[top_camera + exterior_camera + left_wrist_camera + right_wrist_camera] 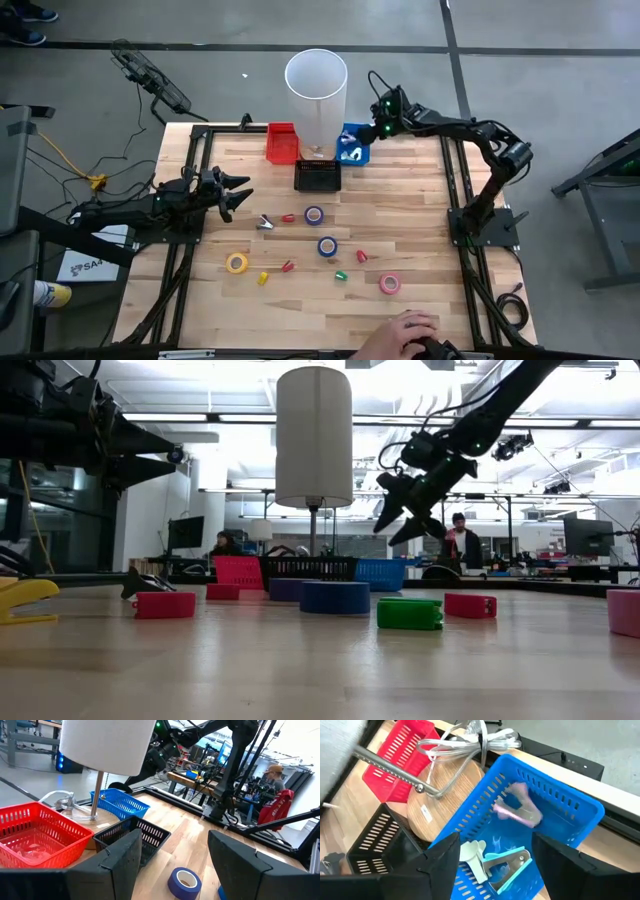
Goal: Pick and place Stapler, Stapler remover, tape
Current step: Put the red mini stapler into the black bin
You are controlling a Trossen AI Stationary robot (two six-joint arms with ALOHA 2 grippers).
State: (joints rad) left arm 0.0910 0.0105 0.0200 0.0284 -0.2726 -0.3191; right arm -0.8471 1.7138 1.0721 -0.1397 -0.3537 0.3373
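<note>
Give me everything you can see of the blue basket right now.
The blue basket is a small rectangular bin of slotted plastic, sitting upright at the table's far edge beside the lamp's round wooden base. Inside lie pale teal and white staple removers and a blurred pink thing I cannot identify. The right hand hovers open above it, touching nothing. A black basket stands nearby, corner to corner with it.

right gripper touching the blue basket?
Apart. In the low view the right gripper hangs open, well above the blue basket, with room background between them. The right wrist view looks down into the basket from above.
</note>
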